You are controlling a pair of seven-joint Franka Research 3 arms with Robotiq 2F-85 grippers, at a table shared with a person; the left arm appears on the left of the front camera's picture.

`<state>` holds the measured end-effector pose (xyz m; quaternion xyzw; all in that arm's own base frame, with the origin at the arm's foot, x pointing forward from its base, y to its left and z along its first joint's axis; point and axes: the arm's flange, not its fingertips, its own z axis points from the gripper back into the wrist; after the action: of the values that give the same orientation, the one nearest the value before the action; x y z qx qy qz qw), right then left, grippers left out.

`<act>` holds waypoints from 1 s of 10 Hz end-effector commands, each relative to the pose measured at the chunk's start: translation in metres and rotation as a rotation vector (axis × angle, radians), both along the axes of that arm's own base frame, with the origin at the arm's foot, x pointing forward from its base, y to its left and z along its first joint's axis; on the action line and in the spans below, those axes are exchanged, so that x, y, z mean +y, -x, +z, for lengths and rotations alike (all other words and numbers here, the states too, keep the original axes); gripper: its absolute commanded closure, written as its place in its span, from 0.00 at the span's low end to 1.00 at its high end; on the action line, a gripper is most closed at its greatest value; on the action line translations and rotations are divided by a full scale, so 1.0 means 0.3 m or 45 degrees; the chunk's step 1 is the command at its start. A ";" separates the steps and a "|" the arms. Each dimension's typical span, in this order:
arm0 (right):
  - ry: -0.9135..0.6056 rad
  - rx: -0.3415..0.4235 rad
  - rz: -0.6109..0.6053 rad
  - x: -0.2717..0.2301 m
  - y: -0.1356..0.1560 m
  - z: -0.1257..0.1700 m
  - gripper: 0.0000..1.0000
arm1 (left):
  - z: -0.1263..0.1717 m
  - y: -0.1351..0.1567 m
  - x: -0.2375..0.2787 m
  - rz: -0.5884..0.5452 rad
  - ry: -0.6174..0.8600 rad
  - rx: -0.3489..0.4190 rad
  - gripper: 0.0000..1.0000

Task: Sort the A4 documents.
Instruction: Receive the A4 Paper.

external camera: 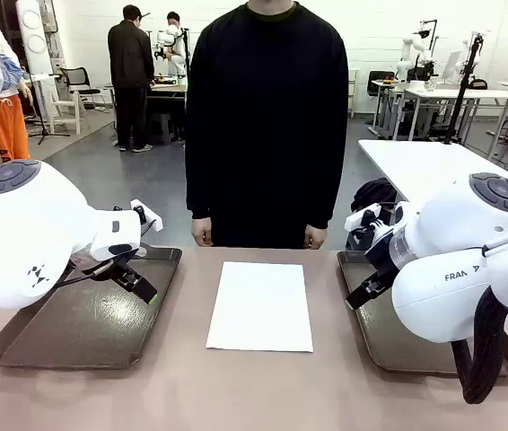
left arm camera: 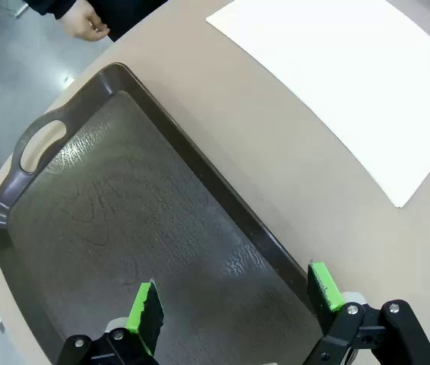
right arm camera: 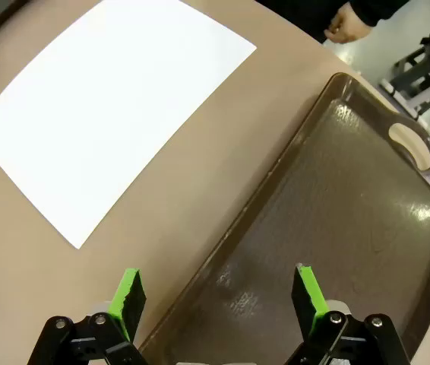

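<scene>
White A4 documents [external camera: 261, 305] lie flat as one neat stack in the middle of the tan table, also seen as a white sheet [left arm camera: 352, 84] in the left wrist view and as a white sheet [right arm camera: 109, 114] in the right wrist view. My left gripper [external camera: 142, 285] hovers open over the left dark brown tray [external camera: 74, 332], its jaws [left arm camera: 234, 300] wide and empty above the tray floor. My right gripper [external camera: 362, 294] hangs open over the inner edge of the right tray [external camera: 389, 341], and its green pads [right arm camera: 213, 296] straddle that tray's rim with nothing between them.
A person in a black sweater stands at the far edge, hands [external camera: 202, 233] hanging by the table. Both trays [left arm camera: 86, 220] [right arm camera: 367, 205] hold nothing. A white table [external camera: 416, 162] stands behind on the right.
</scene>
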<state>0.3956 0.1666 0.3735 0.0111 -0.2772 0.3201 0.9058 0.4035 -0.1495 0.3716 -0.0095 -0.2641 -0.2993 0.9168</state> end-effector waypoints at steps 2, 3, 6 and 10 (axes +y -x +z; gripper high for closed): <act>0.000 0.000 0.000 0.000 0.000 0.000 0.00 | 0.000 0.000 0.000 0.000 0.000 0.000 0.00; 0.000 0.000 0.000 0.000 0.000 0.000 0.00 | 0.000 0.000 0.000 0.000 0.000 0.000 0.00; 0.000 0.000 0.000 0.000 0.000 0.000 0.00 | 0.000 0.000 0.000 0.000 0.000 0.000 0.00; 0.000 0.000 0.000 0.000 0.000 0.000 0.00 | 0.000 0.000 0.000 0.000 0.000 0.000 0.00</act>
<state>0.3956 0.1666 0.3735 0.0109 -0.2772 0.3202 0.9058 0.4034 -0.1499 0.3716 -0.0095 -0.2641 -0.2997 0.9167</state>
